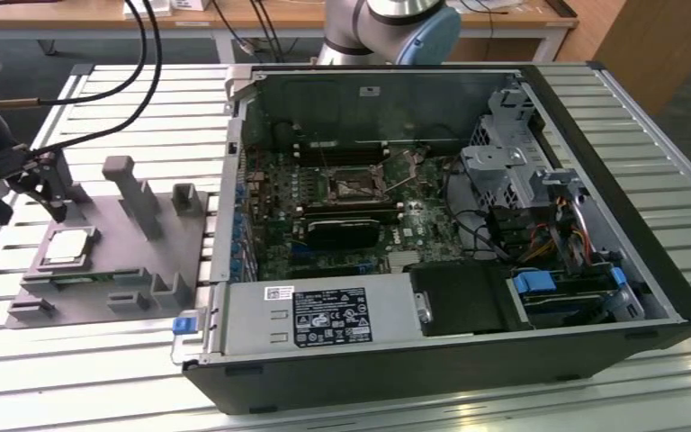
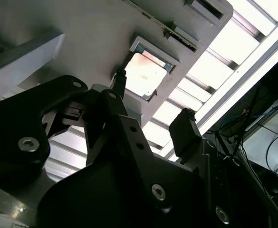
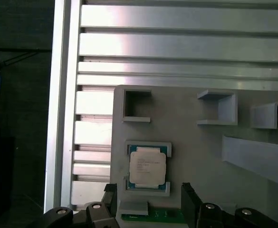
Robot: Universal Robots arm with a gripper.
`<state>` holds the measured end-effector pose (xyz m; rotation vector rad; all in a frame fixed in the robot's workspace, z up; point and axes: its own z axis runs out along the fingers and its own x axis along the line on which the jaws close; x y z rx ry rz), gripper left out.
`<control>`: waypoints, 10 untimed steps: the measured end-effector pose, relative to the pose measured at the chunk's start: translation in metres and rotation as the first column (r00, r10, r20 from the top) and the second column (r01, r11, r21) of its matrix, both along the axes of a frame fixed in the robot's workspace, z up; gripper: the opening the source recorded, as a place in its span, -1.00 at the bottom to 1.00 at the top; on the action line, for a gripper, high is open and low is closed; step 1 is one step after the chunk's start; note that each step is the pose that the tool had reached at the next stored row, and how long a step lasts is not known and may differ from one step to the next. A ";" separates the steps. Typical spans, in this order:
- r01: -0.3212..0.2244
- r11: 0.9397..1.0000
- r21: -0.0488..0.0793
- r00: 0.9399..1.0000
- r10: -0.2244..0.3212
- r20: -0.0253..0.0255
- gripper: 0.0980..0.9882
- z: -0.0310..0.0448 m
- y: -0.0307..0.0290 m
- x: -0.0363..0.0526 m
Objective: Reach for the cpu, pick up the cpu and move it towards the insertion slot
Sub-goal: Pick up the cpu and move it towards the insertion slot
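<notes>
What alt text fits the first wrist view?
A silvery cpu lies in a pocket of a grey fixture plate, with the pincer open, one dark finger each side, not touching it. The plate sits on a slatted metal table.

Silvery metal cpu point(image 3: 148, 165), matt grey plastic fixture point(image 3: 200, 156), ribbed metal table point(image 3: 177, 47)

My black gripper point(image 3: 149, 198) sits beside the silvery, teal-edged cpu point(image 3: 148, 165); a plain grey fixture point(image 3: 200, 156) surrounds the cpu, a green board edge point(image 3: 153, 217) beside it, the silver-striped table point(image 3: 177, 47) beyond.
</notes>
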<state>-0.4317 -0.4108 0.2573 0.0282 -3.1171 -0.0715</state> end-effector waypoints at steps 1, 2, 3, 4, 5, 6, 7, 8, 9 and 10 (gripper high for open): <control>0.000 1.000 0.001 1.000 0.000 0.000 0.22 -0.0010 -0.0001 0.0000; 0.000 1.000 0.002 1.000 0.000 0.000 0.22 -0.0021 -0.0002 0.0000; 0.000 1.000 0.004 1.000 0.000 0.000 0.22 -0.0032 -0.0005 0.0000; 0.000 1.000 0.005 1.000 0.000 0.002 0.22 -0.0047 -0.0005 0.0000; 0.000 1.000 0.005 1.000 0.000 0.003 0.22 -0.0058 -0.0006 -0.0001; 0.000 1.000 0.006 1.000 0.000 0.005 0.22 -0.0068 -0.0006 -0.0002; 0.000 1.000 0.008 1.000 0.000 0.006 0.22 -0.0079 -0.0006 -0.0002; 0.000 1.000 0.010 1.000 0.000 0.007 0.22 -0.0091 -0.0006 -0.0002; 0.000 1.000 0.013 1.000 0.000 0.007 0.22 -0.0105 -0.0006 -0.0001; 0.000 1.000 0.014 1.000 0.000 0.007 0.22 -0.0119 -0.0006 -0.0002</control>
